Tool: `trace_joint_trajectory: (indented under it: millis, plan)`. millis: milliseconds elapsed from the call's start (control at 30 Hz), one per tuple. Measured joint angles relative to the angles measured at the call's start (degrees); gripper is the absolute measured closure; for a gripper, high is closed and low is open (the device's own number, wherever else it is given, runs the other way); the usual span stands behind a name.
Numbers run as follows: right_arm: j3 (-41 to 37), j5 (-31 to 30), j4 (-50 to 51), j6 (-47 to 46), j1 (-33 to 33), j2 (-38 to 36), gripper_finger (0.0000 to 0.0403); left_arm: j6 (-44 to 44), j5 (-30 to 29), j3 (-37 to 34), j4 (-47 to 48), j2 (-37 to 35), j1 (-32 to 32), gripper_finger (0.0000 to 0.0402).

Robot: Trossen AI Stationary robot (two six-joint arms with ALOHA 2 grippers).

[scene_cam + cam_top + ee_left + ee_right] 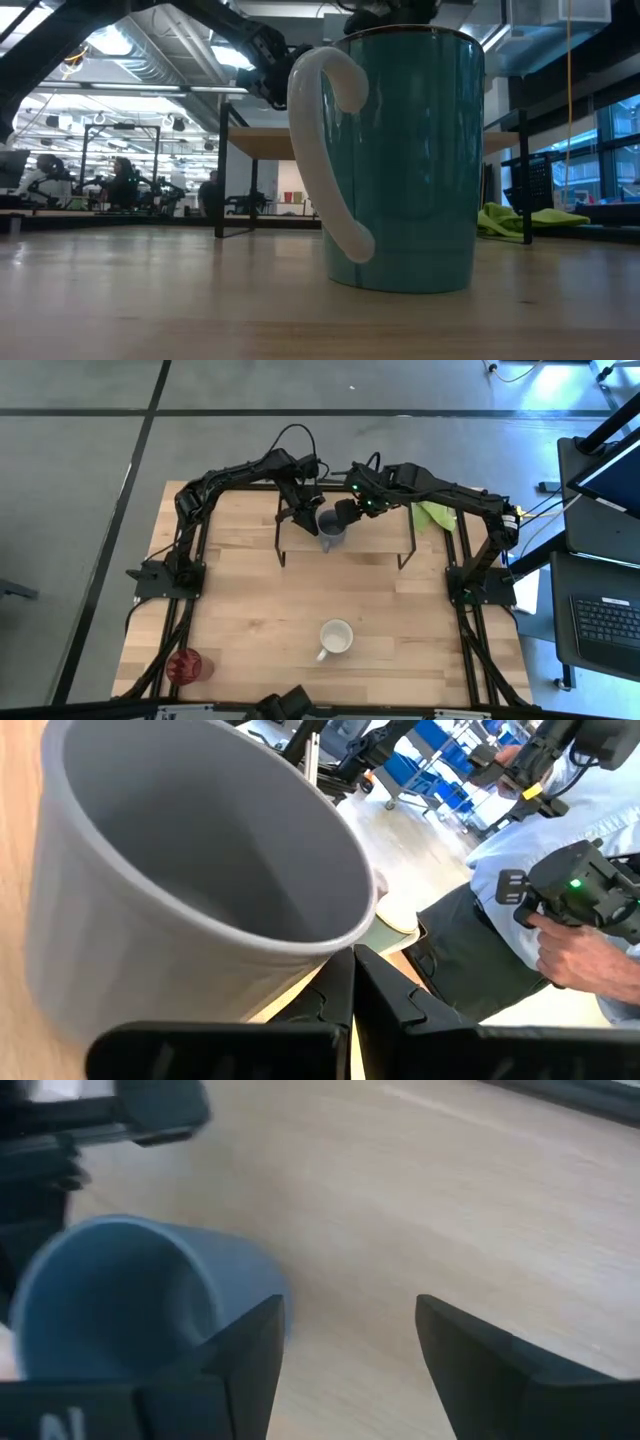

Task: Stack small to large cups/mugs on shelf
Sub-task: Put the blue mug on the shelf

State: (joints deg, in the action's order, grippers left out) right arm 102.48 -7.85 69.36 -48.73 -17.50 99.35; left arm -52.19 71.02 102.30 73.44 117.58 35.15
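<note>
Cups: three in view. Grey mug (pixel 331 527) on the shelf (pixel 380 535); teal mug (pixel 336 637) on the table (pixel 250 610), near the front middle; red tumbler (pixel 186 665) at the table's front left corner.
Shelf: one, at the back middle of the table. Grey mug sits at its front edge, about mid-length; board bare to either side of it.
Cloth: one green cloth (pixel 432 515), just past the shelf's right end.
Left gripper (pixel 305 510): over the shelf, at the grey mug's back-left rim; cannot tell whether it pinches.
Right gripper (pixel 345 1345): fingers spread, beside the grey mug's right side, not around it.
Open room: wide bare table between shelf and teal mug; the three cups are well apart.
Background: a person's hand (pixel 580 945) holds a dark controller (pixel 585 895) beyond the table.
</note>
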Motion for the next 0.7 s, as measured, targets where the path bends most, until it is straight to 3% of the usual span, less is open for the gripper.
trace_joint_trajectory:
  millis: [200,700]
  plan:
    - [0.0,1.8,6.0,-0.5,0.5,0.0,0.0176,-0.7,-2.7,0.0,0.0,0.0,0.5,0.0400]
    - [0.0,2.7,0.6,-4.6,3.6,0.0,0.0176,-2.2,-3.0,0.0,-1.2,0.0,1.2,0.0400]
